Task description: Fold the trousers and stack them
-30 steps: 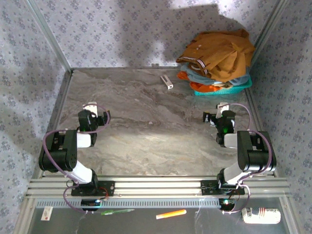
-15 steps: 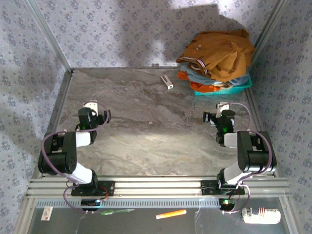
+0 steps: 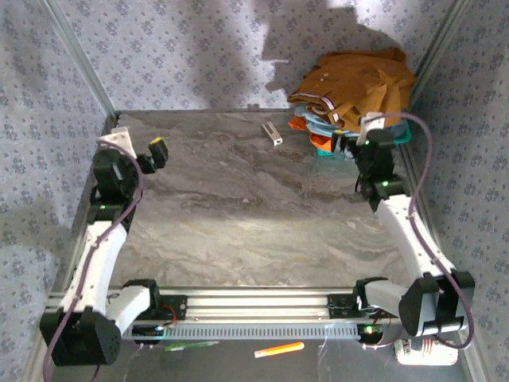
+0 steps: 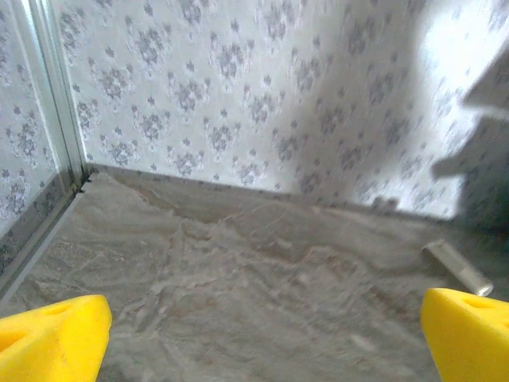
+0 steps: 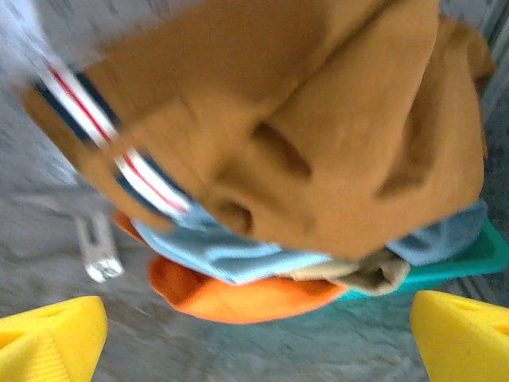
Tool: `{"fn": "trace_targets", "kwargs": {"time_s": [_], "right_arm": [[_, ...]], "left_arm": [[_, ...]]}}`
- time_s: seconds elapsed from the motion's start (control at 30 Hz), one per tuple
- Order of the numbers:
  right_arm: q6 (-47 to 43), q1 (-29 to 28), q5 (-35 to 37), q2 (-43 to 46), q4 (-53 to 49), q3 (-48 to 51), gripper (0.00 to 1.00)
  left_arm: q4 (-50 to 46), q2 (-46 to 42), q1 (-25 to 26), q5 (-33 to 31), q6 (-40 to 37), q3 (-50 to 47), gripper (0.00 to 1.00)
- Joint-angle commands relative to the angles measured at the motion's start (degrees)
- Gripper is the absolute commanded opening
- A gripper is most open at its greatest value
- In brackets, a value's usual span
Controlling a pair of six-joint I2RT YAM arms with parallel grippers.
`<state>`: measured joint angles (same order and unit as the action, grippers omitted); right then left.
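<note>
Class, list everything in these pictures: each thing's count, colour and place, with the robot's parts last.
trousers: one, mustard, atop the far-right pile
garment: one, light blue, under the trousers
cloth: one, orange, under the garment
basket: one, teal, beneath the pile
table: one, grey marbled
small bar: one, silvery, on the table by the far wall
pen: one, orange, on the near ledge
left arm: one, white and black, reaching toward the far left corner, jaws open
right arm: one, white and black, reaching toward the pile, jaws open
</note>
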<state>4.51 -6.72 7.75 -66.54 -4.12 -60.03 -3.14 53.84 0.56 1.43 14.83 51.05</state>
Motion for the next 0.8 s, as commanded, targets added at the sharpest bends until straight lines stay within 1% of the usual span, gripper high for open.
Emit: {"fn": "trace_targets", "kwargs": {"time_s": [0.0, 0.07, 0.1, 0.13, 0.17, 0.2, 0.23, 0.3, 0.37, 0.43, 0.5, 0.63, 0.77], "right_arm": [[12.64, 3.69, -10.37, 1.51, -16.51, -4.60, 1.00], [26.99, 7.60, -10.57, 1.44, -19.25, -3.78, 1.00], [30.20, 10.48, -15.27, 0.66, -19.14, -3.04, 1.00], [30.21, 13.13, -21.03, -0.42, -17.13, -2.50, 0.95], [30.58, 14.33, -23.35, -1.42, -16.95, -2.74, 0.87], [30.69, 14.61, -23.70, -2.58, -17.95, -3.84, 0.83], [29.76, 14.27, -23.02, -3.69, -19.06, -5.29, 0.82], [27.10, 12.37, -19.35, -6.20, -22.55, -10.45, 0.84], [24.40, 10.18, -16.30, -9.28, -24.67, -16.11, 0.88], [23.27, 8.40, -12.89, -12.20, -25.47, -21.26, 0.93], [22.64, 7.32, -11.32, -15.66, -25.86, -26.08, 1.00], [24.82, 6.72, -11.98, -22.98, -26.50, -35.27, 1.00], [29.44, 7.48, -11.18, -29.81, -27.44, -42.22, 1.00]], "left_arm": [[-19.32, -5.09, 0.34, -0.96, 12.70, 6.70, 1.00], [-22.77, -9.17, 0.32, -4.04, 22.39, 5.92, 1.00], [-23.29, -12.12, 0.24, -5.09, 27.68, 3.56, 1.00], [-22.96, -15.40, -0.05, -5.09, 31.47, 0.45, 1.00], [-21.39, -18.23, -0.32, -4.30, 32.47, -2.23, 1.00], [-20.17, -21.36, -0.49, -3.76, 33.04, -5.36, 1.00], [-19.94, -24.10, -0.47, -3.70, 33.88, -7.78, 1.00], [-21.72, -27.47, -0.49, -3.70, 34.54, -10.62, 1.00], [-23.31, -29.50, -0.54, -1.88, 35.60, -12.91, 1.00], [-24.25, -29.94, -0.51, 1.18, 36.22, -14.56, 1.00], [-24.89, -29.49, -0.47, 4.68, 36.05, -15.61, 1.00], [-27.82, -28.14, -0.46, 8.00, 34.80, -14.82, 1.00], [-28.71, -28.09, -0.38, 8.83, 33.70, -13.80, 1.00]]}}
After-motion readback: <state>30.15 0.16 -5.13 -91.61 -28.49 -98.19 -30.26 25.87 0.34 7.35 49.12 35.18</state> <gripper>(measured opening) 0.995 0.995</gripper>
